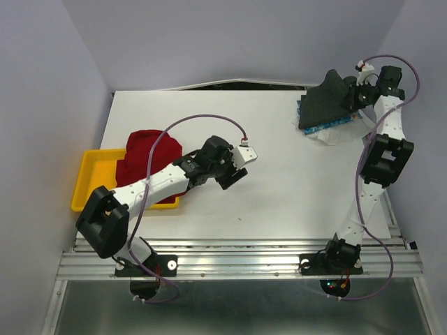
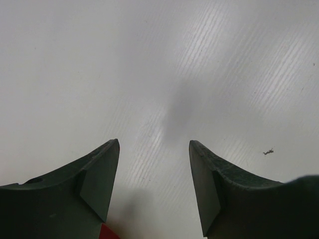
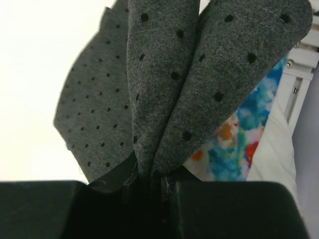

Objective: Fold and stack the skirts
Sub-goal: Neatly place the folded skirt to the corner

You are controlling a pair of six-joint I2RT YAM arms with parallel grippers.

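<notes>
Grey dotted skirt (image 3: 164, 74) pinched by right gripper (image 3: 149, 186).
Small pinch could slip, dropping it crooked; left gripper (image 2: 153, 149) is wide, empty.

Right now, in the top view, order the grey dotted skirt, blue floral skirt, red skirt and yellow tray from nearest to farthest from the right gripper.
1. Grey dotted skirt: pinched in the right gripper, far right.
2. Blue floral skirt: on the table just beneath it.
3. Red skirt: across the table, left side.
4. Yellow tray: holds the red skirt, farthest left.
</notes>
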